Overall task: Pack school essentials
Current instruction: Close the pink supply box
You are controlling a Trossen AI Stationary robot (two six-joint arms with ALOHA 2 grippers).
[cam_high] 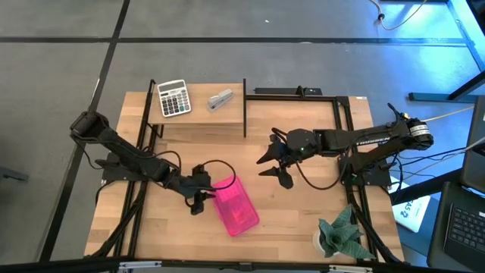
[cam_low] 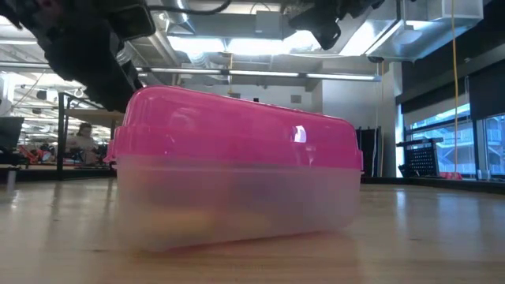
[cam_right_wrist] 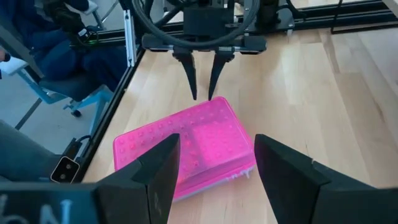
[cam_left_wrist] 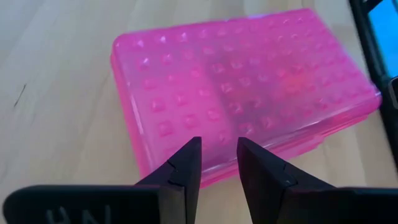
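I have the translucent pink plastic case with a studded lid (cam_high: 234,204) lying closed on the light wooden table (cam_high: 295,220), toward the front edge and a little left of centre. From the low view its contents are only a blur through the cloudy base, so I cannot tell what is inside.

My left gripper (cam_left_wrist: 217,163) sits just beside the case's left long side, by its back end, fingers parted by a narrow gap and holding nothing. My right gripper (cam_right_wrist: 216,163) hovers above the table to the right of the case, well apart from it, fingers spread moderately wide and empty.

Bare wood lies between the case and the right gripper (room enough on that side). A white-grey calculator (cam_high: 173,98) and small grey stapler (cam_high: 220,99) rest at the back edge; a green folded-paper plant (cam_high: 342,233) stands at the front right corner.
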